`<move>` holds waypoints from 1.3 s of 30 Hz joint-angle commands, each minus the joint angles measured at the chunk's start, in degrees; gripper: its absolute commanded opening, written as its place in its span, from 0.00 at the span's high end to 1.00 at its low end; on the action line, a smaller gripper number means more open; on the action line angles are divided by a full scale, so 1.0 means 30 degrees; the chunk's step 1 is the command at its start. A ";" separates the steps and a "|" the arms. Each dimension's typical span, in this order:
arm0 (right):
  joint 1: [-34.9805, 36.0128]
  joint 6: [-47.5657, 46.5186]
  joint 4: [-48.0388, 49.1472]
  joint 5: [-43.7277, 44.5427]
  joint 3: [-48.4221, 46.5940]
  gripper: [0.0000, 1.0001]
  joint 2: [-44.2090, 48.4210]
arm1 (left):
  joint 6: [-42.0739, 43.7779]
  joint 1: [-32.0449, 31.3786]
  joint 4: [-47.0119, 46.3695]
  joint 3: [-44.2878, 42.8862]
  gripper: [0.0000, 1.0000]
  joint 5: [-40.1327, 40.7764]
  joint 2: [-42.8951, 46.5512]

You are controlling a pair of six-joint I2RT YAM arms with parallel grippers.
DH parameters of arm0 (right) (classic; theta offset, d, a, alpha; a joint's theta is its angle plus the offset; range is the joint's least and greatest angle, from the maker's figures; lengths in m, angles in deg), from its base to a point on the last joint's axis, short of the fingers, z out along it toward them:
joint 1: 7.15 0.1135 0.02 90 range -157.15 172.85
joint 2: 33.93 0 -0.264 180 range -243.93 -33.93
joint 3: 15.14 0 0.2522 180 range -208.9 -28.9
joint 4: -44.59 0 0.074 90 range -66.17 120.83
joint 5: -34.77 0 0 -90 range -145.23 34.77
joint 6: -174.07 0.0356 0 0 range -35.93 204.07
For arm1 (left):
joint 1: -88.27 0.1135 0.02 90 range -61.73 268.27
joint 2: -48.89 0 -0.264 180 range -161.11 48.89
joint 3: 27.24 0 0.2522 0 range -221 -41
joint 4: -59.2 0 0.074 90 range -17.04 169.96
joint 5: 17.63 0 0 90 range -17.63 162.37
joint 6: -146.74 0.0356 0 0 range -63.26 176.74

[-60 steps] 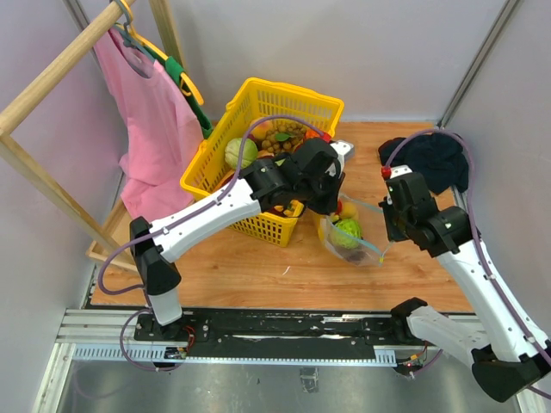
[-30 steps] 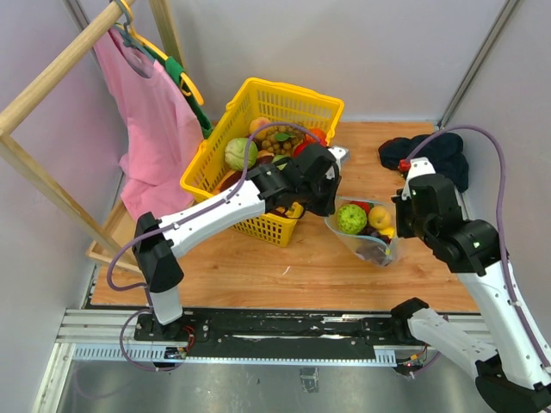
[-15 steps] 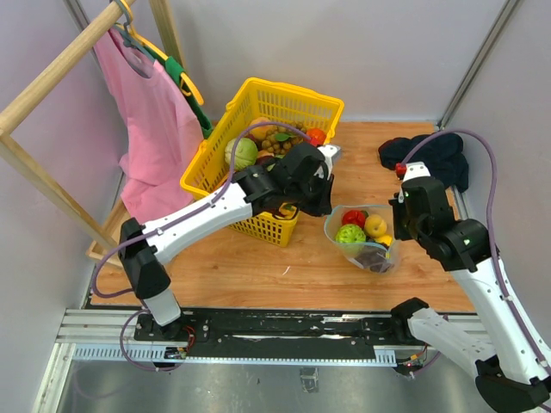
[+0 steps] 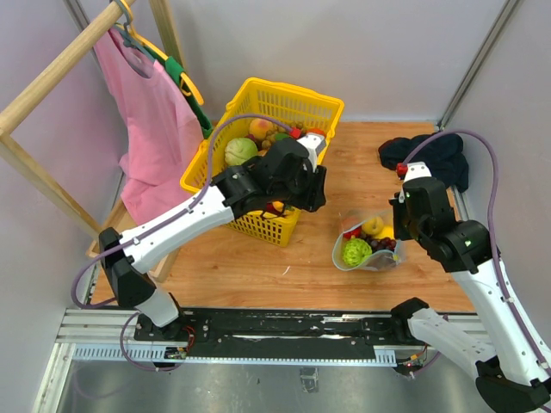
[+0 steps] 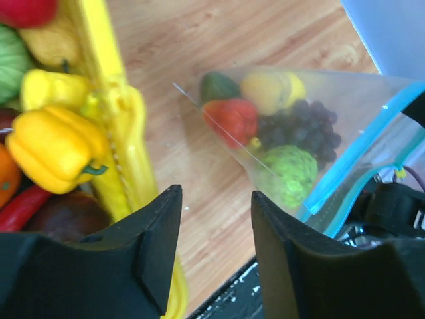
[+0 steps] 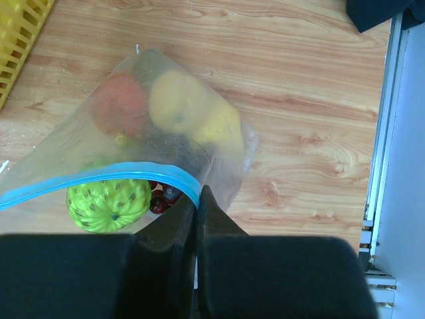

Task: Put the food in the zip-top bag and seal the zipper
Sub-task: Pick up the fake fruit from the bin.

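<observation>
Clear plastic bag [image 4: 366, 243], full of food [image 4: 355, 252], lies on the table [image 4: 258, 267] beside the basket [image 4: 284, 89], nearer the right gripper [image 4: 398, 228]. The left gripper [image 5: 216, 198] stands spread and empty, bag ahead-right. The right one pinches the end of the blue zipper [image 6: 99, 176], which runs leftward.

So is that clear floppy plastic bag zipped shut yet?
Open. The clear plastic bag's blue zipper strips stand apart; the right gripper pinches one edge.
</observation>
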 commanded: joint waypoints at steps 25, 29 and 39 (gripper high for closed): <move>-0.0463 0.0572 0.0862 -0.0521 -0.0257 0.99 0.0122 | 0.1962 0.7806 -0.1650 0.2575 0.08 0.2153 -0.2701; -0.0462 0.0492 0.0868 -0.0457 -0.0262 0.99 0.0182 | 0.1907 0.7938 -0.2054 0.2925 0.07 0.2303 -0.3801; -0.0456 0.0495 0.1222 -0.0712 0.0083 0.99 0.0212 | 0.1678 0.8043 -0.2436 0.3754 0.10 0.2031 -0.5199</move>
